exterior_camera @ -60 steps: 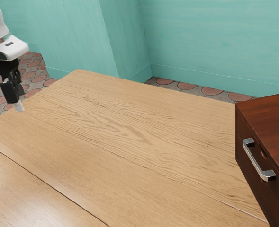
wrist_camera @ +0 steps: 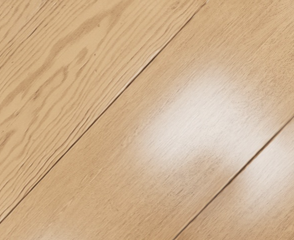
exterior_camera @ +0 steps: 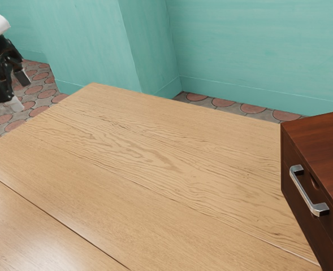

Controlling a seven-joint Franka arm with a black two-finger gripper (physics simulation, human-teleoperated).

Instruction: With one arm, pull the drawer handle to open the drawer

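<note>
Wooden desk [exterior_camera: 155,169], teal walls. Gripper [exterior_camera: 7,97], aperture unreadable, hung beyond desk edge opposite drawer [exterior_camera: 290,164]. Approach step; next, cross to handle [exterior_camera: 305,190].

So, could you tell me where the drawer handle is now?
The drawer handle is at the exterior view's lower right, mounted on the dark drawer front at the wooden table's right end.

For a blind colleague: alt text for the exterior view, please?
A dark brown drawer with a silver handle stands at the exterior view's right edge on a wooden table; the black gripper hangs far away at the upper left.
</note>
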